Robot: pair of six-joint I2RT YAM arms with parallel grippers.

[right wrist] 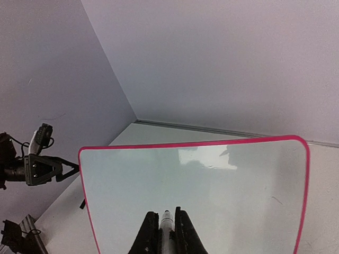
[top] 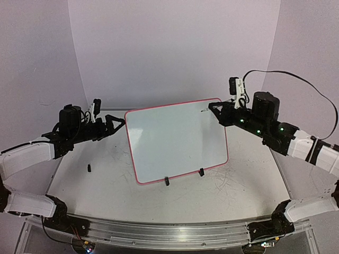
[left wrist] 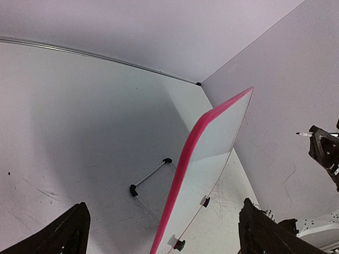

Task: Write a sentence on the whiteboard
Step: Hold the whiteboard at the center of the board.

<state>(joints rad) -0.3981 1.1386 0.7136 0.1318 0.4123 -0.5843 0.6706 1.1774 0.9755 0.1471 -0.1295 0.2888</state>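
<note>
The right arm's fingers [right wrist: 151,235] are pressed in on a white marker [right wrist: 167,223] at the bottom centre of the right wrist view, its tip poking up just past them. In the overhead view the right gripper [top: 214,108] sits right of centre, the marker aimed at the upper right corner of the whiteboard [top: 177,140]. In the left wrist view the tip shows at the right edge, apart from the board; whether it touches cannot be told. The left arm's fingers [left wrist: 71,233] are spread wide, one in each bottom corner of the left wrist view, with the whiteboard's pink edge showing between them. The left gripper [top: 119,124] lies left of centre overhead, just beside the board's upper left rim; contact there cannot be told. The whiteboard stands in the middle of the overhead frame, leaning back on two black clip feet [top: 166,181] along its lower edge. Its face is white with a pale patch of glare near the top. A small dark object [top: 89,168] lies at the lower left on the table [top: 79,185], well apart from the board.
</note>
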